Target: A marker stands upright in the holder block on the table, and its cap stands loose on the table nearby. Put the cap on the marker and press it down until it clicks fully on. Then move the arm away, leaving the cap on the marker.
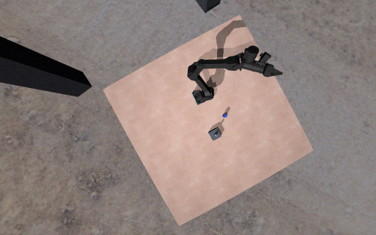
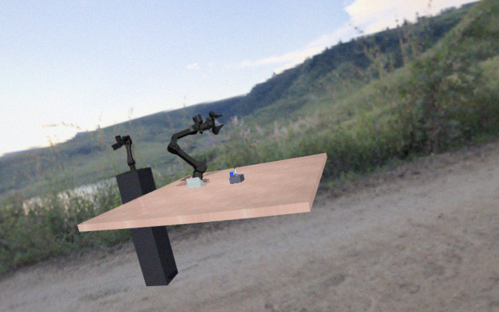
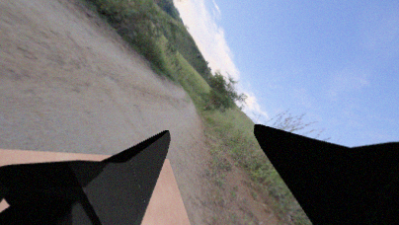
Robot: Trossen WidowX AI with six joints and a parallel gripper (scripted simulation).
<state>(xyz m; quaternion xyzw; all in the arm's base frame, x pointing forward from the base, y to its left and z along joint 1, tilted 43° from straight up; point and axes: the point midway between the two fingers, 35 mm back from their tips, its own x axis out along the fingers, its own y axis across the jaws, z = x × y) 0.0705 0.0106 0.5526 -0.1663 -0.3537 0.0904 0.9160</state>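
Note:
The dark grey holder block [image 1: 212,135] [image 2: 236,179] sits on the table [image 1: 169,145] [image 2: 204,205]. The marker [image 1: 216,134] [image 2: 235,171] stands upright in it, with a light upper end. The blue cap [image 1: 224,115] [image 2: 231,174] stands loose on the table, apart from the block, on the arm base's side in the top view. My gripper [image 1: 281,73] [image 2: 222,120] [image 3: 210,131] is open and empty. It is raised high above the table, near its edge in the top view, far from cap and marker. The wrist view shows neither cap nor marker.
My arm's pale base block [image 2: 195,183] is on the table, left of the holder in the exterior view. A black pillar [image 2: 154,252] [image 1: 37,67] stands beside the table, with a second small arm [image 2: 129,150] on top in the exterior view. Another dark post [image 1: 208,4] shows at the top view's top edge.

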